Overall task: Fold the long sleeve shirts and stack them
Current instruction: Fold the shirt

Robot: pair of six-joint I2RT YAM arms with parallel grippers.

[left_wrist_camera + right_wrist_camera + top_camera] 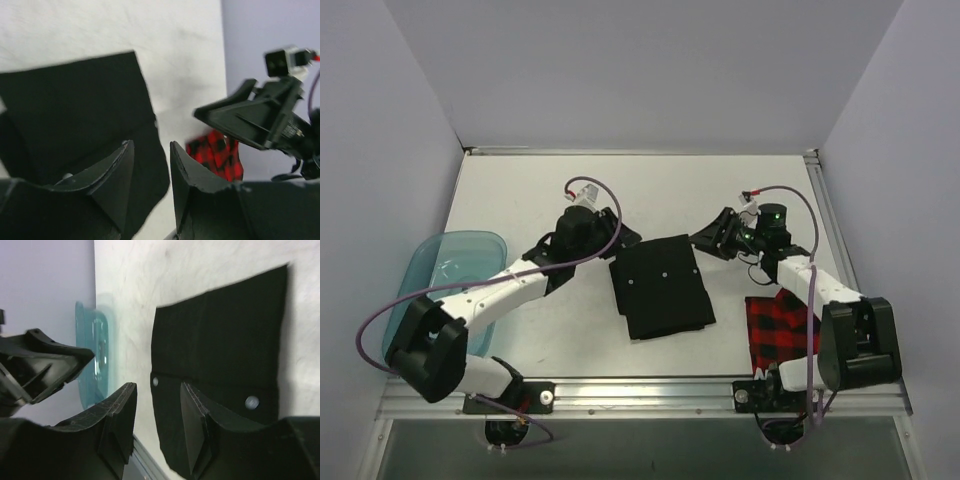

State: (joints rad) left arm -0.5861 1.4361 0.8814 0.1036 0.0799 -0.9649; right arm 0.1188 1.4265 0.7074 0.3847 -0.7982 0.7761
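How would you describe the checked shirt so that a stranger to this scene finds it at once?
Look at the white table, then at its near right corner, by the right arm's base. The red-and-black checked shirt lies there, partly beneath that arm. Its neighbour at the centre is a plain black shirt, so the red pattern identifies it.

shirt [662, 288] centre, second shirt [780, 325] right (tub [450, 262] left)

I've got left gripper [617, 238] center-left of frame, jaws partly apart, holding nothing; right gripper [708, 240] center-right, jaws parted too, holding nothing. Both point inward, facing each other.
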